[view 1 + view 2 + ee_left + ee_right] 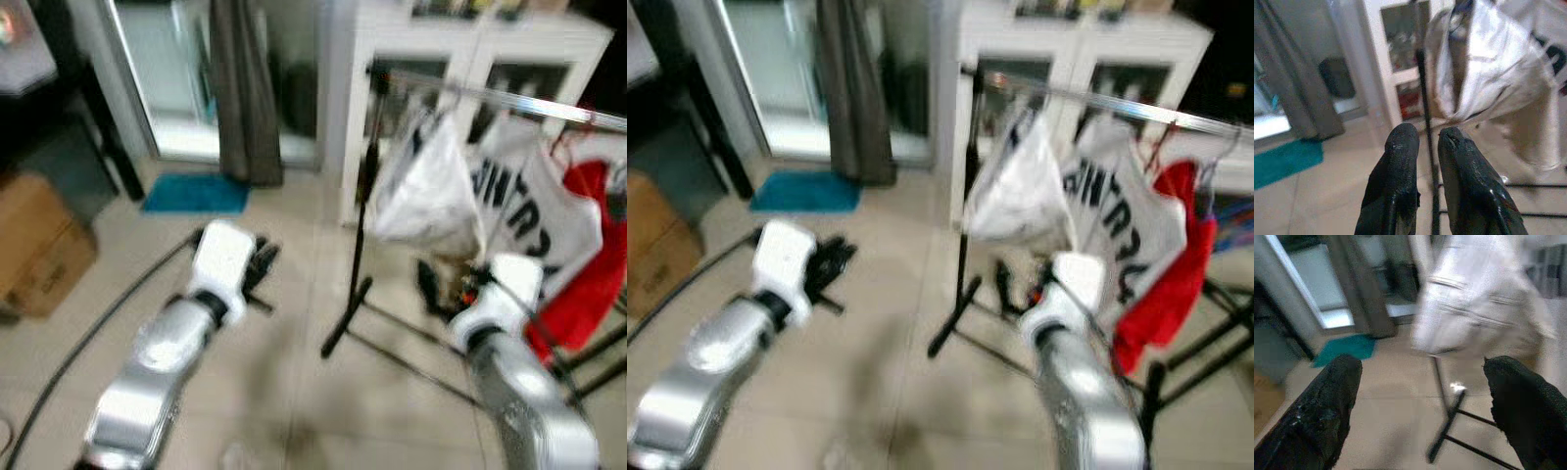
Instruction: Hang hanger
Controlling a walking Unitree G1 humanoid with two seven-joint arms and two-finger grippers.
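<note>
The right claw [1420, 416] has its fingers wide apart and holds nothing. It is raised just below the white shirt [426, 191] that already hangs on the metal rail [529, 103], so I judge the hanger is on the rail. The left claw [1422, 142] has its fingers nearly together, also without load, about level with the right claw. The black rack pole [361, 225] stands between the arms. A printed shirt [544, 211], a red garment [588, 264], a white cabinet [392, 59], a curtain [245, 88], a blue mat [196, 193] and a cardboard box [39, 245] are around.
</note>
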